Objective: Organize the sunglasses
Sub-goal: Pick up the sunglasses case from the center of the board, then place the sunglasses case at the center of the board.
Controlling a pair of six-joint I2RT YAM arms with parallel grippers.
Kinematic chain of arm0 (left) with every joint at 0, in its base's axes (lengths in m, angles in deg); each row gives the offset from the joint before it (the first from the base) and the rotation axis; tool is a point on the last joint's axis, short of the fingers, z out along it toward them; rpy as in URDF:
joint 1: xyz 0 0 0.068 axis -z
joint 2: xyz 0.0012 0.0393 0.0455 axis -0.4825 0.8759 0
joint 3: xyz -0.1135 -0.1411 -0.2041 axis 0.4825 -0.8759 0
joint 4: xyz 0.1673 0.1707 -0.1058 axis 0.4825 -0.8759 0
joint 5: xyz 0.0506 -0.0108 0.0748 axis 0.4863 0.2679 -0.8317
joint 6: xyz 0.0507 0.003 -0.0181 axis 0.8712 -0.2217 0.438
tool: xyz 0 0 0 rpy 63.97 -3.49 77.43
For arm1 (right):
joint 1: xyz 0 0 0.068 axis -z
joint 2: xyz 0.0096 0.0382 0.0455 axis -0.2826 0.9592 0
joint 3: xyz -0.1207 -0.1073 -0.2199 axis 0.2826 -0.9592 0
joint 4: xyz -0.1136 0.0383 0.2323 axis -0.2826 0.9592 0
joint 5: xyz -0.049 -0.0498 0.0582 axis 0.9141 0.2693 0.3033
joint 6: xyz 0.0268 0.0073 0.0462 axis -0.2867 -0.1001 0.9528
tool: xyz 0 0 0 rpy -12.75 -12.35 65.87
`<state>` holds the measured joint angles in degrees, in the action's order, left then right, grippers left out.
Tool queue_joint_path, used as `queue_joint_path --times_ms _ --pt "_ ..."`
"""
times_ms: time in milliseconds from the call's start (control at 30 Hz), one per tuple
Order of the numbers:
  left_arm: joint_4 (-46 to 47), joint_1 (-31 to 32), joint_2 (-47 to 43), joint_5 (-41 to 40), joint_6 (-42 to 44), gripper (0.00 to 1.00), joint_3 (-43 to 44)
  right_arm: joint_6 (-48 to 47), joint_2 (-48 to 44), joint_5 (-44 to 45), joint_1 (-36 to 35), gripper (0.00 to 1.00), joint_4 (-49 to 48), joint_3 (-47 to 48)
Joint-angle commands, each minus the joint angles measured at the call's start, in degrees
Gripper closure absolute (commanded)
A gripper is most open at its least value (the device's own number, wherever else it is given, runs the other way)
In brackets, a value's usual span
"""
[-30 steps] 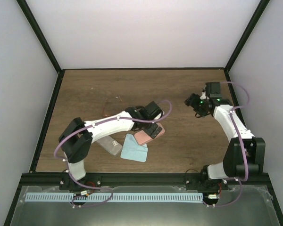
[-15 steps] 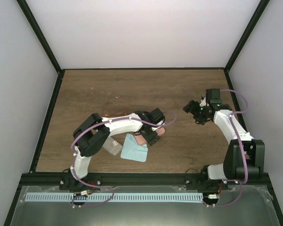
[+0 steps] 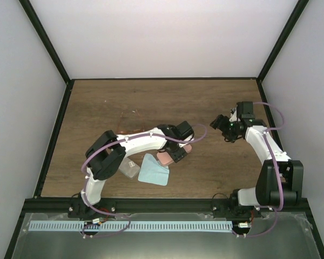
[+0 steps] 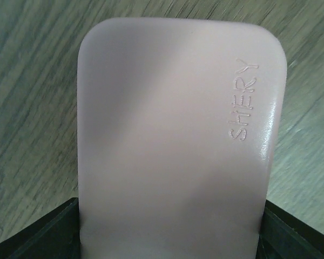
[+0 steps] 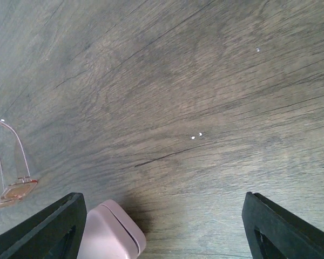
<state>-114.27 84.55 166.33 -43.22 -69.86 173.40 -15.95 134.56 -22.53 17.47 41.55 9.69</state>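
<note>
The orange-lensed wire sunglasses (image 3: 130, 127) lie open on the table behind my left arm; they also show at the left edge of the right wrist view (image 5: 11, 181). The purple-pink pair is out of view. My left gripper (image 3: 176, 151) is shut on a closed pink oblong case (image 3: 168, 157), which fills the left wrist view (image 4: 178, 140) between the fingers of that gripper (image 4: 170, 240). My right gripper (image 3: 221, 126) is open and empty above bare wood to the right of the case. In its wrist view, that gripper (image 5: 162, 226) has the case's end (image 5: 110, 234) near its left finger.
A grey oblong case (image 3: 127, 167) and a light blue cloth (image 3: 153, 171) lie near the front, under and beside my left arm. Black frame rails run along the table's left, back and right edges.
My left arm has folded its elbow inward and carried the pink case slightly right. My right gripper has dropped lower and drifted a little toward the case.
</note>
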Motion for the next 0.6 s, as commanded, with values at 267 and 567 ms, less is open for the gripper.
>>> queue_joint_path --times_ms 267,567 --pt "-6.6 6.15 14.11 0.78 2.21 0.22 24.45 0.28 -6.79 0.73 6.48 0.18 4.28 8.74" --pt "-5.75 6.91 21.47 -2.35 3.62 0.14 31.41 0.35 -8.7 -0.14 7.51 0.18 4.34 6.41"
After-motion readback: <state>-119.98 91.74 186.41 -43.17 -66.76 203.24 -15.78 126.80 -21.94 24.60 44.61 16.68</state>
